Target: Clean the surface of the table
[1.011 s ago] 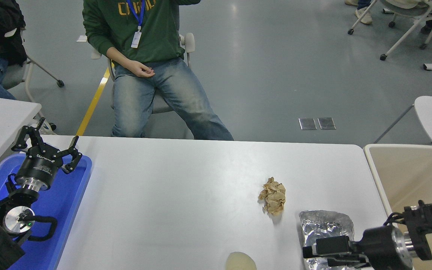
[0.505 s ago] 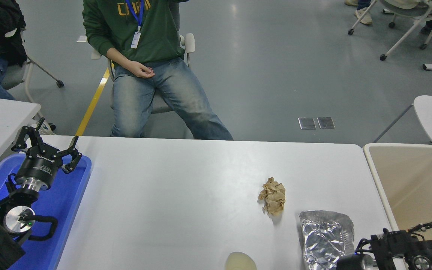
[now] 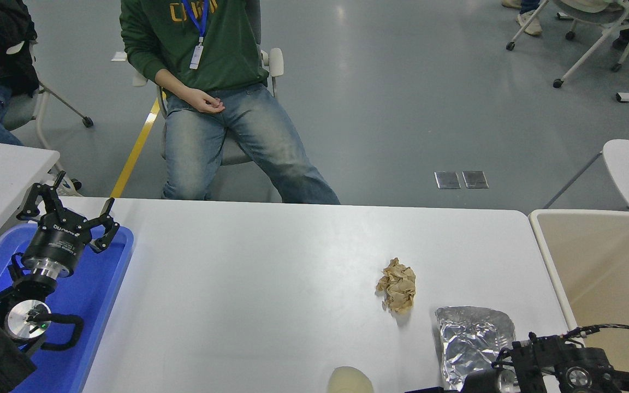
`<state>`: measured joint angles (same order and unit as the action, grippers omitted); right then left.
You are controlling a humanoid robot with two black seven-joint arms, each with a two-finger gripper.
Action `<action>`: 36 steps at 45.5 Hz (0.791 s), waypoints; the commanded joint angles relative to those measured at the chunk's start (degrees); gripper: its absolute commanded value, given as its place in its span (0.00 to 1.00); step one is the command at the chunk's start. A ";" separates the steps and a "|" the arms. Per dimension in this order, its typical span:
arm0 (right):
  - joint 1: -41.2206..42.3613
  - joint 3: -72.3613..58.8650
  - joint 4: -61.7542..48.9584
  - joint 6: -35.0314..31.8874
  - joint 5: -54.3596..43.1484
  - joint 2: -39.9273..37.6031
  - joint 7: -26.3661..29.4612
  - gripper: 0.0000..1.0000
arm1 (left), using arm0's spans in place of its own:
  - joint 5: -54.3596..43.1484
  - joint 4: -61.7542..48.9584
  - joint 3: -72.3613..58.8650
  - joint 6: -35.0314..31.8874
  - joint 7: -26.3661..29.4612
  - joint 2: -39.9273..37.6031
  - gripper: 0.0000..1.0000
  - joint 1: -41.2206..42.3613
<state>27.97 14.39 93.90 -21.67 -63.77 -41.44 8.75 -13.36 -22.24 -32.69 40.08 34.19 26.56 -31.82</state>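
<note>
— Since a second ago the right arm (image 3: 560,371) dropped low to the bottom edge; its fingers — can't tell.
— Left gripper (image 3: 69,215)?
— Spread, parked over the blue tray (image 3: 104,295). Table surface (image 3: 249,284) bears crumpled paper (image 3: 397,284) and foil (image 3: 473,341).

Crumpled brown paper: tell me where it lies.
The crumpled brown paper lies on the white table, right of centre in the head view, just up-left of the foil bag and apart from it.
</note>
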 commanded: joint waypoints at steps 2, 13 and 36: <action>-0.02 0.46 -1.00 -0.04 2.16 1.80 2.06 1.00 | 0.00 0.00 0.00 0.00 0.00 -0.02 1.00 0.00; -0.02 1.16 -0.91 -0.13 6.29 2.50 2.24 1.00 | 0.00 0.00 0.00 0.00 0.00 -0.02 1.00 0.00; -0.02 1.87 -1.97 -0.13 6.38 6.02 2.68 1.00 | 0.00 0.00 0.00 0.00 0.00 -0.02 1.00 0.00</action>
<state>27.95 15.76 92.76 -21.81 -57.69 -37.23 11.30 -13.36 -22.24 -32.69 40.08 34.19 26.55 -31.82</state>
